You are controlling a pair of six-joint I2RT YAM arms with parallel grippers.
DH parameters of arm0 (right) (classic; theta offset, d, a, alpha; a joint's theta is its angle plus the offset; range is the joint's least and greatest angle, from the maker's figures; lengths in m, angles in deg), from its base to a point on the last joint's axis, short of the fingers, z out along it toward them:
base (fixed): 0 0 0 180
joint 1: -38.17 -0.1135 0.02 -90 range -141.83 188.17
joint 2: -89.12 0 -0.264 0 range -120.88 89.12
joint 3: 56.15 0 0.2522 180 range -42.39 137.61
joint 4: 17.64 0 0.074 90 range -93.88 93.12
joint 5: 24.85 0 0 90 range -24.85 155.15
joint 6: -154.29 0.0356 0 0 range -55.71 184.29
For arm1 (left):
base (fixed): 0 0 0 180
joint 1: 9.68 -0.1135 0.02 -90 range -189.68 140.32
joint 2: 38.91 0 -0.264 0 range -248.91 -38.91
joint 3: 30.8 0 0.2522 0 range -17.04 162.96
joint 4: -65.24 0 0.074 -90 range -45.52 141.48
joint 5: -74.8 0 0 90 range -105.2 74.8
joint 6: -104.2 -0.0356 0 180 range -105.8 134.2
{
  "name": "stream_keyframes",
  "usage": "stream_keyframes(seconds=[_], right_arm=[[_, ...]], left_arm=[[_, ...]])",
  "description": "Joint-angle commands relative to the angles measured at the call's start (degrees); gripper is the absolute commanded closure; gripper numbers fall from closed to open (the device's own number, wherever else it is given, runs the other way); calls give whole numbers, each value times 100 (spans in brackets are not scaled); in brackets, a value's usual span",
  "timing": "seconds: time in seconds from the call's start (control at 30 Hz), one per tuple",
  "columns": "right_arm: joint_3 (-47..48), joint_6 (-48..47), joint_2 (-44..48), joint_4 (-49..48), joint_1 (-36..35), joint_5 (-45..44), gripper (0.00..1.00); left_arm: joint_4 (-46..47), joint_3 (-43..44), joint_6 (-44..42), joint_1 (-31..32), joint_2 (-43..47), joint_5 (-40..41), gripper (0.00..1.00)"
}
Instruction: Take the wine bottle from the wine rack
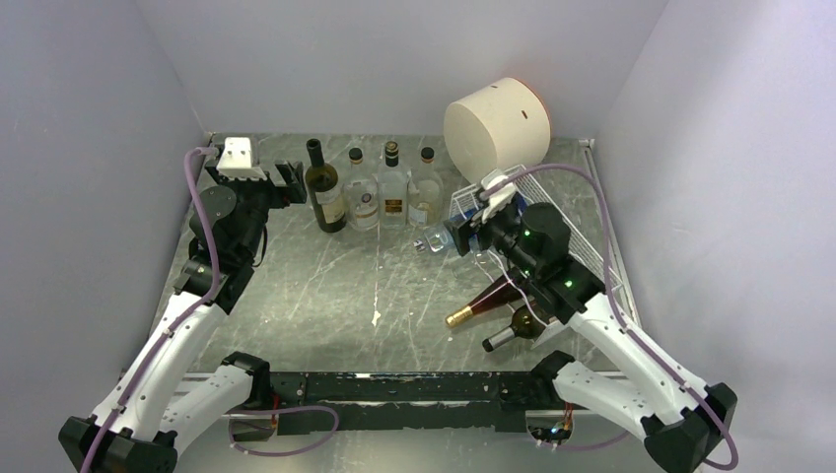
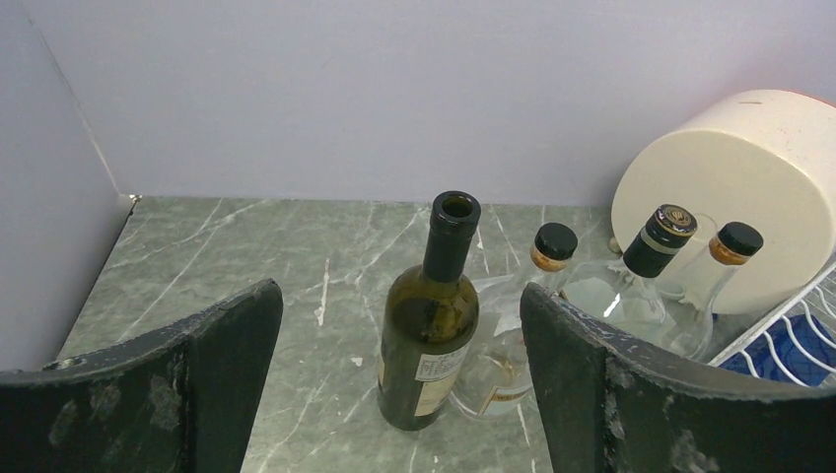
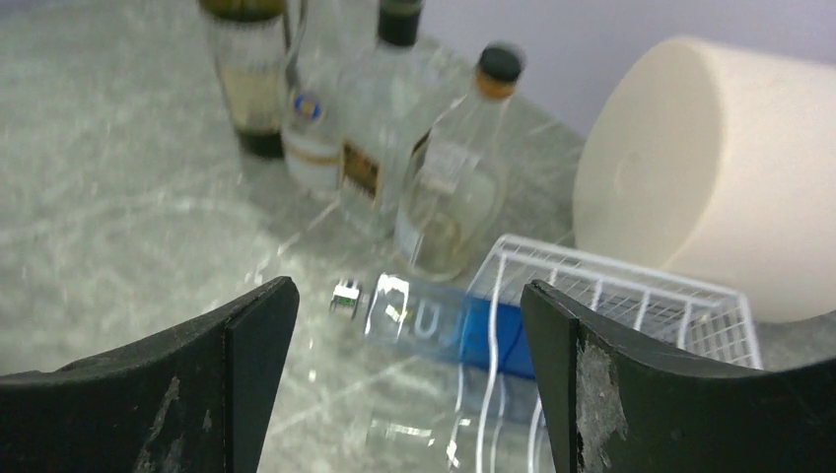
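Observation:
The white wire wine rack [image 1: 461, 204] stands at the right, mostly under my right arm. A clear bottle with a blue label [image 1: 431, 241] lies on its side, body in the rack [image 3: 631, 296] and capped neck poking out left. My right gripper [image 1: 455, 236] hovers high above it, open; in the right wrist view the bottle [image 3: 434, 320] lies between and beyond the fingers, untouched. A reddish wine bottle with gold foil [image 1: 481, 305] and a dark one [image 1: 511, 330] lie at the rack's near end. My left gripper [image 1: 291, 180] is open at the back left.
A dark green wine bottle [image 2: 429, 325] stands upright ahead of my left gripper [image 2: 401, 296], with three clear bottles [image 1: 392, 192] in a row to its right. A big cream cylinder [image 1: 498, 123] leans at the back behind the rack. Walls close in on three sides.

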Motion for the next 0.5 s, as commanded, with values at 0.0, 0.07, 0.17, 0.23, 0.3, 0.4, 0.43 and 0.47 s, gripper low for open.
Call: stream_keyframes(seconds=[0.0,0.07,0.17,0.23,0.3,0.4,0.43,0.47], right_arm=[[-228,-518,-84,879,-300,531,12],[-136,-938,-290,1086,-617,589,11],[122,-1779,-782,1435,-1292,241,11],[348,-2530,-1179,1879,-1697,-79,10],[505,-3506,-1551,2217,-1900,-592,9],[641,-4412,-2057,2432,-1948,-1364,6],[707,-4619,-2219,2473,-1947,-1558,6],[762,-4787,-2358,2468,-1947,-1703,5]], left_arm=[[26,128,56,77,82,-64,6],[22,148,24,99,80,8,6],[10,158,13,99,126,-19,6],[47,119,-1,111,196,-3,5],[53,116,-12,116,223,60,5],[34,140,0,118,213,-7,5],[28,147,15,115,209,-42,5],[30,152,14,122,208,-62,5]])
